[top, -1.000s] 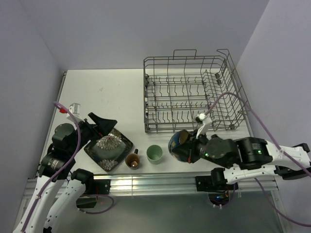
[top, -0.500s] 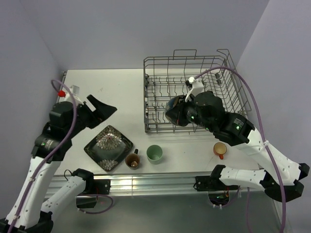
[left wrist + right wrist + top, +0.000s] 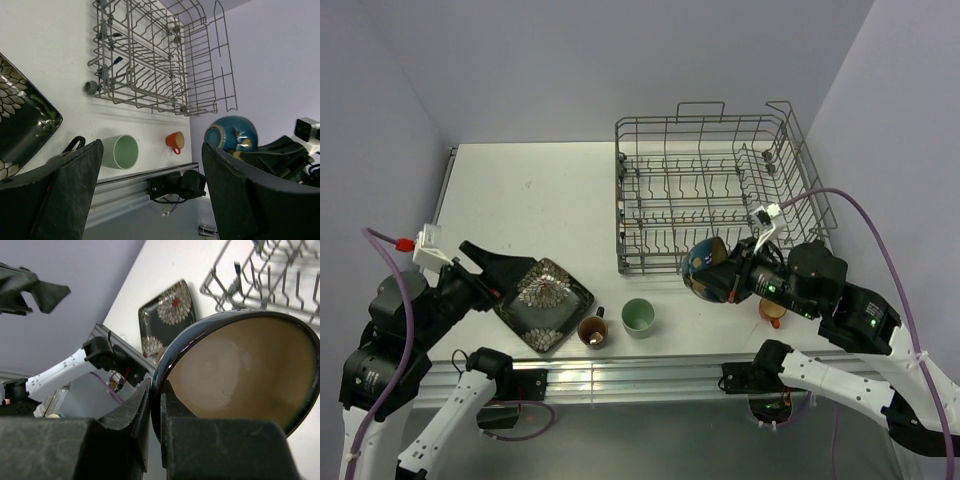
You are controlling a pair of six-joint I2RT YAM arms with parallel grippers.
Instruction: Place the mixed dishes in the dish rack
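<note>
Right gripper (image 3: 154, 402): clamped on your bowl (image 3: 240, 375) by its rim, near the rack's (image 3: 710, 190) near edge.
Left gripper (image 3: 152, 150): jaws apart; plate (image 3: 20, 120) cropped.
Orange cup (image 3: 772, 314): arm (image 3: 840, 300) half hides it.

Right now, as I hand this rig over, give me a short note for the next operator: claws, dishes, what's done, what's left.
The left claw is open and empty, by the left edge of the square plate.
The right claw is shut on the rim of the dark bowl, held in the air at the near edge of the dish rack.
On the table: plate, brown cup, pale green cup, orange cup.
Done: nothing is in the rack.
Left: all five dishes, bowl first.
</note>
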